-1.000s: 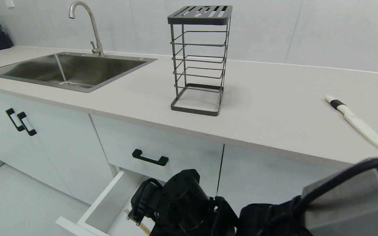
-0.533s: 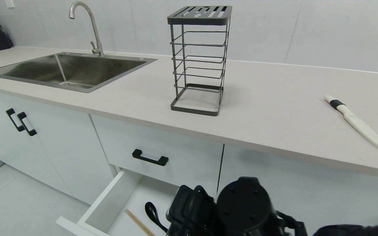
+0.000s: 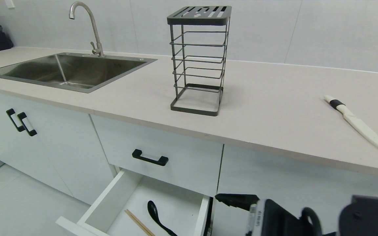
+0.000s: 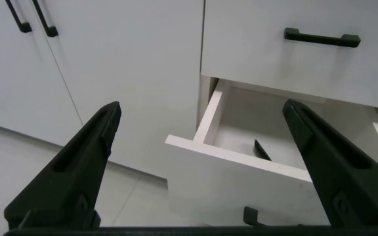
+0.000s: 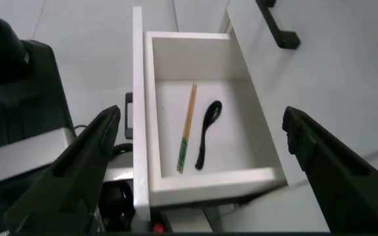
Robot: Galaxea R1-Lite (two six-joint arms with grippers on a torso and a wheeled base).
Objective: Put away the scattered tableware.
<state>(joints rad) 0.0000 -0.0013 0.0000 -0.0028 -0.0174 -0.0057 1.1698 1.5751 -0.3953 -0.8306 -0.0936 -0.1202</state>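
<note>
Chopsticks [image 5: 188,128] and black spoon [image 5: 207,134] lie side by side inside the open drawer [image 5: 140,118]. White knife [image 3: 356,124] lies flat on the countertop [image 3: 274,108], above the drawer and well to its right; knife rack [image 3: 199,60] stands above the drawer. Right gripper [image 5: 201,113] hangs beside the drawer, fingers spread, empty. Left gripper [image 4: 201,105] faces the drawer front, likewise spread and empty. Judgement: drawer items are stowed; the knife is outstanding. Next move calls for reaching up to the counter and gripping its handle.
</note>
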